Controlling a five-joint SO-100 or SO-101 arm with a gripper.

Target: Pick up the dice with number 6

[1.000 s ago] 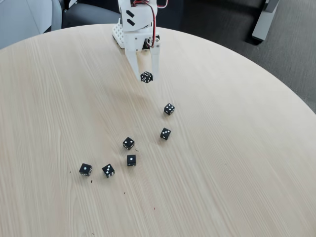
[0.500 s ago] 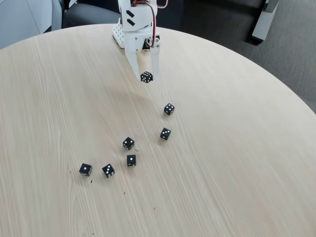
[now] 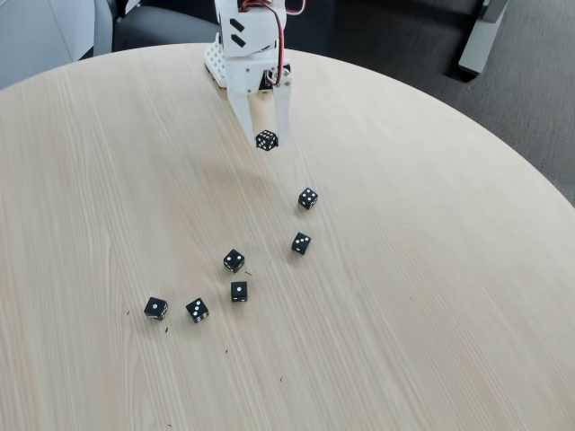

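In the fixed view the white gripper (image 3: 267, 141) points down near the table's far side, shut on the dice with number 6 (image 3: 267, 140), a small black cube with dense white pips. The die hangs between the fingertips, lifted off the light wooden table (image 3: 404, 296). Its shadow falls on the wood to the lower left.
Several other black dice lie on the table: one (image 3: 308, 198) and another (image 3: 301, 242) right of centre, one (image 3: 234, 260) above one (image 3: 239, 291) in the middle, and two (image 3: 156, 308) (image 3: 197, 310) at the lower left. The arm's base (image 3: 216, 61) stands at the far edge.
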